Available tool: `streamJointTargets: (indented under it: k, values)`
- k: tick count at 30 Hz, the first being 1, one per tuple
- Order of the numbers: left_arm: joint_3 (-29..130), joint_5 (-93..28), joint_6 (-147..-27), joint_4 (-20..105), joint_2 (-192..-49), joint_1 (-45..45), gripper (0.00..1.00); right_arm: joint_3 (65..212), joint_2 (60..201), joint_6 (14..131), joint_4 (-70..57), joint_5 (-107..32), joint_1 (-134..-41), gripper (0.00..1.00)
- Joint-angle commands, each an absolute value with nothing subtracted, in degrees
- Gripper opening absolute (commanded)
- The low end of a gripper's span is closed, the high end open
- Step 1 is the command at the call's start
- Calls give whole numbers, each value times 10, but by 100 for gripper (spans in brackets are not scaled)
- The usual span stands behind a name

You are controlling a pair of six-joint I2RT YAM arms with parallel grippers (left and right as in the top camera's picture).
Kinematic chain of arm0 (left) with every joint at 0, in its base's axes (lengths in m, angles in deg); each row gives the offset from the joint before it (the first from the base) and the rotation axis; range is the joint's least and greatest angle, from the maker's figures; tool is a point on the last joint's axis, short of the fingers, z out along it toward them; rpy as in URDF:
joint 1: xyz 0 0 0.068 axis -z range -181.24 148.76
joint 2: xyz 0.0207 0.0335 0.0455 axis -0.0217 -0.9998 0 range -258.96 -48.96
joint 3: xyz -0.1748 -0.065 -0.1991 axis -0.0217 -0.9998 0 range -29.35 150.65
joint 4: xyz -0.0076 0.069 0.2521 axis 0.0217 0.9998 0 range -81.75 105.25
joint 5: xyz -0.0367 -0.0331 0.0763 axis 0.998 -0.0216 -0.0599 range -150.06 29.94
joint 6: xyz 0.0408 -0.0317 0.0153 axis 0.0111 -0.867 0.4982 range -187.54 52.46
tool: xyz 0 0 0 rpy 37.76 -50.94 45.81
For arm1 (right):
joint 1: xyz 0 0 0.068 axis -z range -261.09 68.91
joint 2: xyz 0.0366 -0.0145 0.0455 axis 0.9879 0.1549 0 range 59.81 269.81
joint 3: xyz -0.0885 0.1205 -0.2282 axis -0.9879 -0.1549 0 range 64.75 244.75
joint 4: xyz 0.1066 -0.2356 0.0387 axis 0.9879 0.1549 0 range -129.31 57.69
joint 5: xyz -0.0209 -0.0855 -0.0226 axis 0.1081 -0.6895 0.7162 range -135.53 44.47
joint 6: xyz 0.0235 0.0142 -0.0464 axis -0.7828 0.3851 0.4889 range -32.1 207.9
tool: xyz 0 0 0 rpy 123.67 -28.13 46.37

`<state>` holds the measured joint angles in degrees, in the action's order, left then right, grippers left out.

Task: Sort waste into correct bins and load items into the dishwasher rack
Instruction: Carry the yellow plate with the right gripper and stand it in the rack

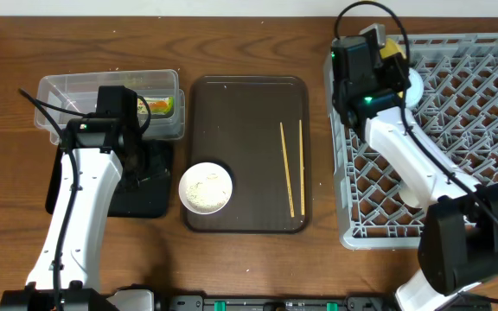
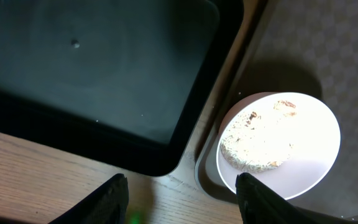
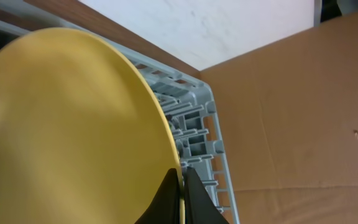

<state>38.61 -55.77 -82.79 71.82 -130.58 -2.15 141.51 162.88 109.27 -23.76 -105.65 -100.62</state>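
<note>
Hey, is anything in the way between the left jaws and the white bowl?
Nothing visible does. The left gripper, jaws open, hangs beside the white bowl, which sits on the brown tray; only that tray's low rim lies between.

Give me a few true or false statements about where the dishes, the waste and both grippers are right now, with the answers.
1. The chopsticks lie on the brown serving tray. True.
2. The white bowl is empty. False: it holds white rice-like crumbs.
3. The right gripper is shut on the rim of the yellow plate. True.
4. The left gripper is holding the white bowl. False: its jaws are open and empty, by a corner of the black tray, with the bowl beside it.
5. The snack wrapper lies on the brown serving tray. False: it is in the clear tub.
</note>
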Motion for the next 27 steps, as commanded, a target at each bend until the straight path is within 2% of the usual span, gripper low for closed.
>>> streamJointTargets:
  k: [1,2,5,10,11,16,20,24,27]
  values:
    - [393,-560,-833,718,-1302,-22,59,1416,1636,1091,-239,-1065,-1026,1]
    - [393,-560,-833,718,-1302,-22,59,1416,1636,1092,-239,-1065,-1030,5]
    - [393,-560,-833,718,-1302,-22,59,1416,1636,1084,-236,-1066,-1037,23]
    - [393,-560,-833,718,-1302,-22,59,1416,1628,998,-187,-1032,-1037,49]
    - [393,-560,-833,718,-1302,-22,59,1416,1624,983,-170,-1006,-1037,51]
    - [393,-560,-833,718,-1302,-22,59,1416,1584,915,-114,-886,-1031,56]
    - [393,-560,-833,718,-1302,-22,59,1416,1537,905,-101,-807,-1035,60]
    - [393,-560,-833,718,-1302,-22,59,1416,1506,899,-73,-665,-1044,57]
    - [393,-560,-833,718,-1302,-22,59,1416,1505,849,-30,-542,-1052,52]
